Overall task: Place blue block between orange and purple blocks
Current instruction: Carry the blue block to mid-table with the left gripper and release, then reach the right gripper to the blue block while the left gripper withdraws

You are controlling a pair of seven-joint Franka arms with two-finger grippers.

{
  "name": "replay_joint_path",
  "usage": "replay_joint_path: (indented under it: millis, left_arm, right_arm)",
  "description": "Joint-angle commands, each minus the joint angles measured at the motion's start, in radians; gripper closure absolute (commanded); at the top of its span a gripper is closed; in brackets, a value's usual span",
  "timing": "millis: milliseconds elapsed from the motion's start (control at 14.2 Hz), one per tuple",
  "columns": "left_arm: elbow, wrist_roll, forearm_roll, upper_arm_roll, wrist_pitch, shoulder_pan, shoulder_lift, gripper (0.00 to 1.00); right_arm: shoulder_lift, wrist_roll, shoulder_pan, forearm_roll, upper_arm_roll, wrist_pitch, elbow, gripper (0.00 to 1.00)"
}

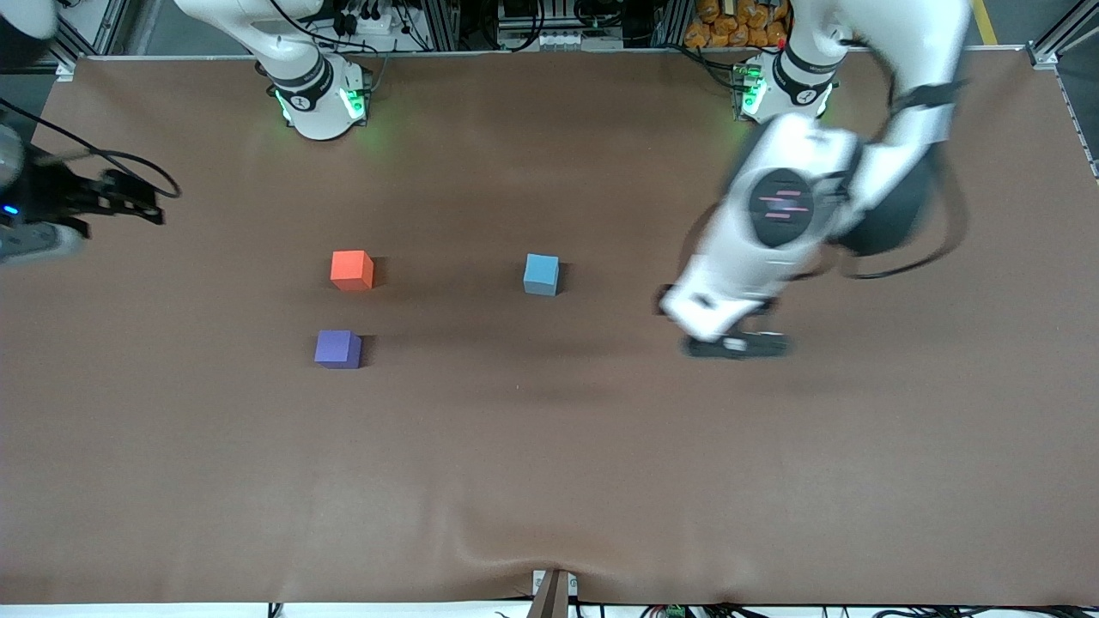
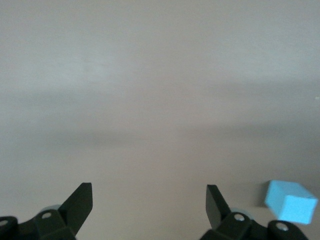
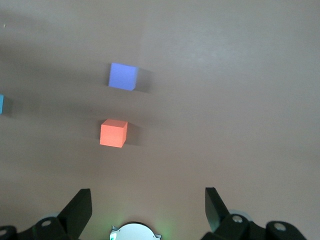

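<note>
**Table Layout: Block and Gripper Positions**

The orange block [image 1: 352, 269] sits toward the right arm's end of the table [image 1: 549, 481]. The purple block [image 1: 337, 349] lies near it, closer to the front camera, apart from it. The blue block [image 1: 541, 275] sits well apart from both, toward the left arm's end. The left gripper [image 1: 735, 345] hangs over bare table beside the blue block; the right gripper [image 1: 129, 199] waits at the right arm's end.

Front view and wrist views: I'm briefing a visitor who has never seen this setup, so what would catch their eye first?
Three small cubes on the brown table: the orange block, the purple block just nearer the front camera, and the blue block apart, toward the left arm's end. The left gripper, jaws open, hangs over bare table beside the blue block. The right gripper waits, open, at the right arm's end.
</note>
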Motion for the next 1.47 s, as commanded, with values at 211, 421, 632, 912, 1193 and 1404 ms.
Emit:
replay_joint_path:
  millis: [211,421,632,912,1193,1404]
  left_arm:
    - [-0.183,0.241,0.004,-0.019,-0.013,0.215,-0.203,0.00]
    - [-0.269,0.245,0.004,-0.020,-0.013,0.214,-0.292,0.00]
    - [-0.326,0.294,0.013,-0.010,-0.023,0.221,-0.373,0.00]
    - [-0.321,0.409,0.018,0.050,-0.080,0.264,-0.434,0.00]
    - [-0.271,0.408,0.014,0.072,-0.106,0.267,-0.447,0.00]
    - [-0.249,0.399,0.003,0.070,-0.108,0.270,-0.448,0.00]
  right_arm:
    - [0.039,0.278,0.112,0.233,-0.004,-0.003,0.002,0.00]
    - [0.079,0.432,0.242,0.240,-0.004,0.067,0.002,0.00]
    - [0.133,0.593,0.359,0.240,-0.004,0.130,0.002,0.00]
    - [0.237,0.583,0.365,0.238,-0.006,0.154,0.003,0.00]
    - [0.282,0.636,0.469,0.240,-0.006,0.254,-0.018,0.00]
    - [0.288,0.765,0.572,0.230,-0.007,0.450,-0.108,0.00]
